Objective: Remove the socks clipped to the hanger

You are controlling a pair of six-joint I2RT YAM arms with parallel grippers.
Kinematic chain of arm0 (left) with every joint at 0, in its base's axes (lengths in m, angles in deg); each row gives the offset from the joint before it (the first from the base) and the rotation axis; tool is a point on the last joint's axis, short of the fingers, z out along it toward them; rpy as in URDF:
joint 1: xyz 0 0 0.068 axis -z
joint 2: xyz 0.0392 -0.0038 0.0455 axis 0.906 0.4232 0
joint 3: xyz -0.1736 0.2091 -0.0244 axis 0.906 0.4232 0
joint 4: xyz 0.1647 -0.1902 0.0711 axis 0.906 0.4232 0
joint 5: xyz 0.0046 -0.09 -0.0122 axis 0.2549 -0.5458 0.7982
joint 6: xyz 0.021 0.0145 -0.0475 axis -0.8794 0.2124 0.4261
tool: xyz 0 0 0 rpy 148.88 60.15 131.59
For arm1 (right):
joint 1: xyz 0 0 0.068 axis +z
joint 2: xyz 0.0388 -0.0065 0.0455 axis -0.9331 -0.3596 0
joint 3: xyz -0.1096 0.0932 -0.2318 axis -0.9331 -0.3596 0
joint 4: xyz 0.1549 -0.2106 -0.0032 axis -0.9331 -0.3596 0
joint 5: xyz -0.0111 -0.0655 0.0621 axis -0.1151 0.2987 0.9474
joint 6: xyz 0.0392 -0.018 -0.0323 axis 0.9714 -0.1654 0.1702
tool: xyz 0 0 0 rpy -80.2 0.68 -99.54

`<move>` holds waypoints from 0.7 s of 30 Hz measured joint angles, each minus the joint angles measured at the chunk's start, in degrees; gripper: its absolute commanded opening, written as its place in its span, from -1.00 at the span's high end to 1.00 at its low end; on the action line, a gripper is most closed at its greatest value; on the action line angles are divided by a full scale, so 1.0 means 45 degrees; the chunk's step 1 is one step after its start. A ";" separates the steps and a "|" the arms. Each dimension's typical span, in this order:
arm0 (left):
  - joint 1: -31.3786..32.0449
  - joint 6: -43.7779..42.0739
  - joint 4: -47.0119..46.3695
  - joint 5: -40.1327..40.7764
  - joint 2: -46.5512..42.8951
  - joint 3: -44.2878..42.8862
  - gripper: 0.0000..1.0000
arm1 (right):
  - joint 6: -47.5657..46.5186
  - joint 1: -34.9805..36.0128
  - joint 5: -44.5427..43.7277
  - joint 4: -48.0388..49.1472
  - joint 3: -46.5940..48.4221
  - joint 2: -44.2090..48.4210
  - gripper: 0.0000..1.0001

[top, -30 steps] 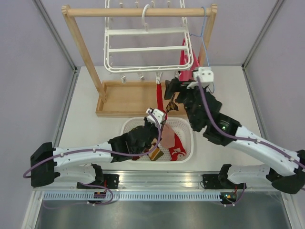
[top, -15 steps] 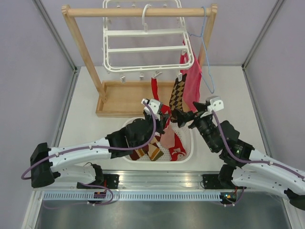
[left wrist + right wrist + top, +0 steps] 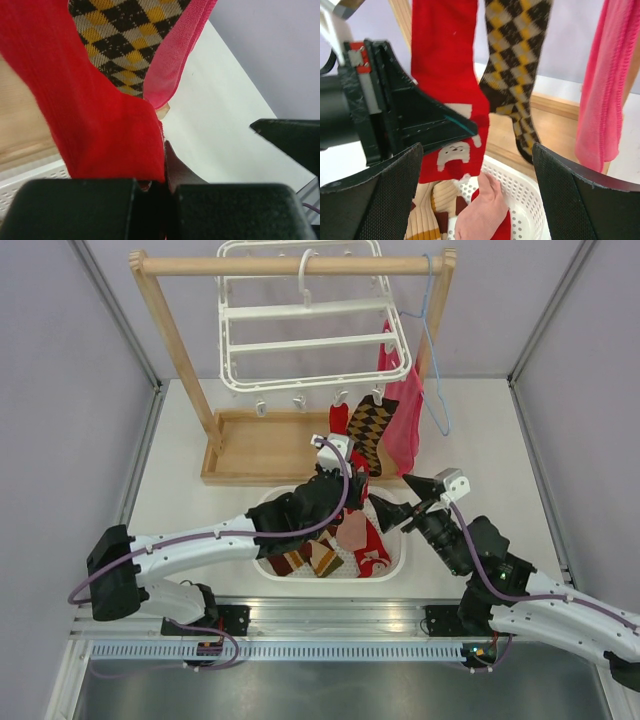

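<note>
The white hanger [image 3: 310, 340] hangs from the wooden rack. Two socks stay clipped at its front edge: a red sock [image 3: 338, 422] and a brown-and-yellow diamond sock [image 3: 372, 430]. My left gripper [image 3: 335, 475] is shut on the red sock's lower part [image 3: 90, 100], just above the basket. The right wrist view shows this red sock [image 3: 447, 75] with a white figure on it, and the diamond sock [image 3: 517, 60] beside it. My right gripper [image 3: 402, 498] is open and empty, just right of the left gripper, below the diamond sock.
A white basket [image 3: 397, 540] under both grippers holds a pale pink sock [image 3: 480, 215], a red one and cream-and-brown ones [image 3: 422, 217]. A large pink-red cloth [image 3: 405, 425] hangs on a light-blue wire hanger [image 3: 435, 370]. A wooden tray [image 3: 260, 445] forms the rack's base.
My left gripper rose a little and stayed shut on the hanging red sock. My right arm drew back from the hanger toward the near edge; the diamond sock now hangs free.
</note>
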 measured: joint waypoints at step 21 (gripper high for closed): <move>-0.0010 0.1865 0.0214 -0.0034 0.0665 -0.0495 0.95 | -0.0151 0.0000 0.0568 0.1209 -0.1195 -0.1540 -0.83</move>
